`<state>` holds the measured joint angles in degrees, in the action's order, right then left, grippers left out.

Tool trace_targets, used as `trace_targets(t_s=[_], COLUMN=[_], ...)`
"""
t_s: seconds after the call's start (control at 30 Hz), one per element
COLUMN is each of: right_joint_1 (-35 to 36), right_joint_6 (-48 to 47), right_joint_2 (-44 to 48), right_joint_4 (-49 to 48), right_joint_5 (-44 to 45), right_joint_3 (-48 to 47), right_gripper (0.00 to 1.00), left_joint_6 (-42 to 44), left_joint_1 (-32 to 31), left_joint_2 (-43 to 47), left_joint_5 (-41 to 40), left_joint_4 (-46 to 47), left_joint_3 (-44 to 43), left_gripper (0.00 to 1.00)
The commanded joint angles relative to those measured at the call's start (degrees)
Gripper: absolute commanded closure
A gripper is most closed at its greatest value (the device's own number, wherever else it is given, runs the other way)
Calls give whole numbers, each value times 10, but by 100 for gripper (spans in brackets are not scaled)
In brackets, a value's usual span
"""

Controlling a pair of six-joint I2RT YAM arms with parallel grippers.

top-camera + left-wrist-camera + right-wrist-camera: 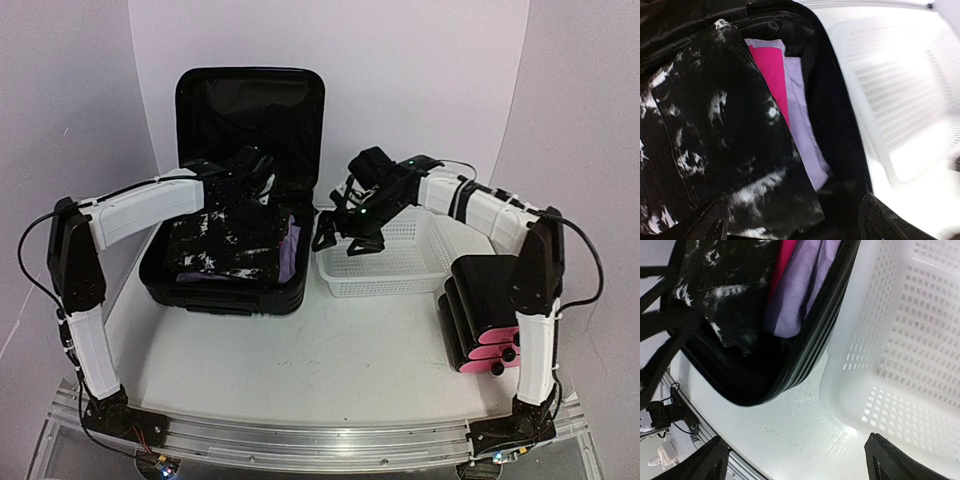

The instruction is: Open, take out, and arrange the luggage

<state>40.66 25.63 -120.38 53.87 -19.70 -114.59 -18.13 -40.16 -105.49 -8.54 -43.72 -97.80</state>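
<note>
The luggage (225, 292) lies open at the back left, its lid (250, 100) standing upright against the wall. Inside it a black garment with white splashes (215, 245) (715, 135) lies over a pink piece (772, 70) and a lavender piece (802, 120). My left gripper (255, 190) (795, 220) hovers open above the clothes, holding nothing. Open as well, my right gripper (345, 235) (795, 460) hangs over the bare table between the luggage's ribbed shell (810, 340) and the basket, with nothing between its fingers.
A white mesh basket (380, 285) (920, 340) stands just right of the luggage and holds nothing. A black box with pink drawer fronts (485, 310) sits at the right, by the right arm. White table surface shows in front of both.
</note>
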Motion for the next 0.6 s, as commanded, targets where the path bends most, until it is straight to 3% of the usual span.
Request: trace_targets(t_s=[0.0, 0.27, 0.57], right_joint_1=[-30, -44, -44], right_joint_6=[-25, -28, -17], right_joint_2=[102, 158, 143], right_joint_4=[-9, -10, -16], right_joint_5=[16, 36, 22], right_joint_3=[74, 143, 145], right_gripper=[2, 2, 2], left_joint_6=[34, 58, 54], left_joint_1=[-18, -43, -43], left_joint_2=[-57, -154, -195], left_joint_5=[-104, -186, -206], left_joint_4=[-57, -111, -138], left_joint_3=[-91, -178, -180], left_gripper=[9, 7, 14])
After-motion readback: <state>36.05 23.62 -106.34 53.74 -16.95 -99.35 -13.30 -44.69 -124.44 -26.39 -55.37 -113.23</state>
